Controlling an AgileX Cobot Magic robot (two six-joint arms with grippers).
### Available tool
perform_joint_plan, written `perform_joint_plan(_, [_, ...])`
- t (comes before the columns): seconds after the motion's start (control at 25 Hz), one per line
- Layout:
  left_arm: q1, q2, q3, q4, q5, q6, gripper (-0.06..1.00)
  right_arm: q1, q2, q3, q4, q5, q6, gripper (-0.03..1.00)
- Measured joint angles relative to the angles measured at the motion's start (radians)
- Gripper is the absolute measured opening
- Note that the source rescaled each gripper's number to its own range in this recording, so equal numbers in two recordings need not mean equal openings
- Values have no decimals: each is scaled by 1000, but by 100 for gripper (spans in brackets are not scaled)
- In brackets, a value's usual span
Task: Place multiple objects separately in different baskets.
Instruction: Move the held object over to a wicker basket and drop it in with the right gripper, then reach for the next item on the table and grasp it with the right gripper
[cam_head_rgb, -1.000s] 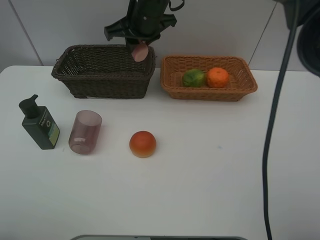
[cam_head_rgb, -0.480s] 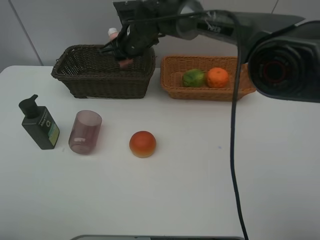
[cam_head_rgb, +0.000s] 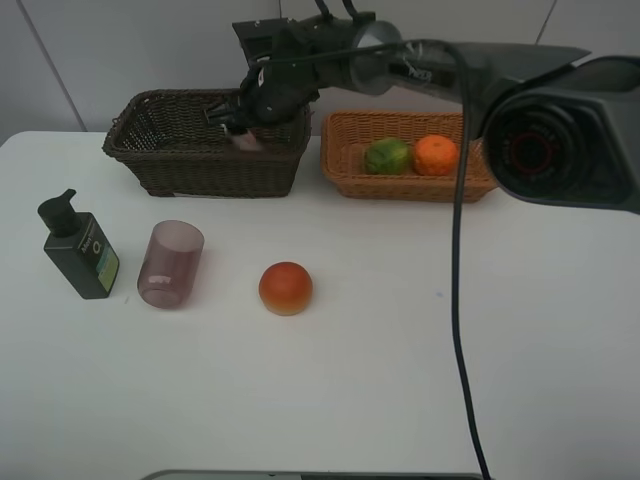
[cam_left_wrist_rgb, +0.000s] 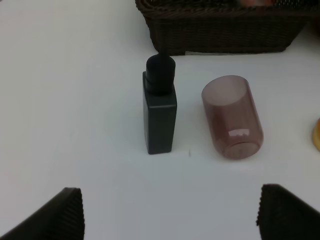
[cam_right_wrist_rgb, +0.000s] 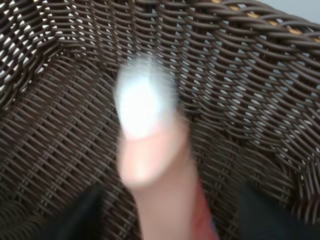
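white desk (cam_head_rgb: 400, 380) shows green fruit (cam_head_rgb: 388, 156) and orange (cam_head_rgb: 436, 154) sitting in the tan basket (cam_head_rgb: 345, 172) at upper right, the right jaws parted around the blurred pink bottle (cam_right_wrist_rgb: 150, 165) in the mouth of the dark basket (cam_head_rgb: 200, 168) at upper left, the left jaws wide and empty, with apple (cam_head_rgb: 285, 288), cup (cam_head_rgb: 170, 264) and pump bottle (cam_head_rgb: 80, 252) left to sort.

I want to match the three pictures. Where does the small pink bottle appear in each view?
Exterior high: the small pink bottle is in the upper middle, over the right part of the dark brown basket.
Left wrist: only part of it shows, a pink patch at the top edge, right of centre, inside the dark basket.
Right wrist: blurred, in the centre, with the basket's weave behind it.
Shared landmark: the dark brown basket.
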Motion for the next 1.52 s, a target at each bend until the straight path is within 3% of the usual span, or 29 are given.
perform_joint_plan(0.12, [0,0,0,0,0,0,81,0,-1,0,0,8,0,79])
perform_joint_plan(0.2, [0,0,0,0,0,0,81,0,-9,0,1,34,0,85])
perform_joint_plan(0.44, [0,0,0,0,0,0,81,0,-109,-1,2,245,-61,88])
perform_joint_plan(0.64, [0,0,0,0,0,0,81,8,-184,-2,23,521,-298,88])
perform_joint_plan(0.8, [0,0,0,0,0,0,81,36,-230,32,70,651,-432,88])
perform_joint_plan(1.16, [0,0,0,0,0,0,81,115,-293,249,75,673,-578,88])
perform_joint_plan(1.52, [0,0,0,0,0,0,81,172,-296,411,93,666,-905,88])
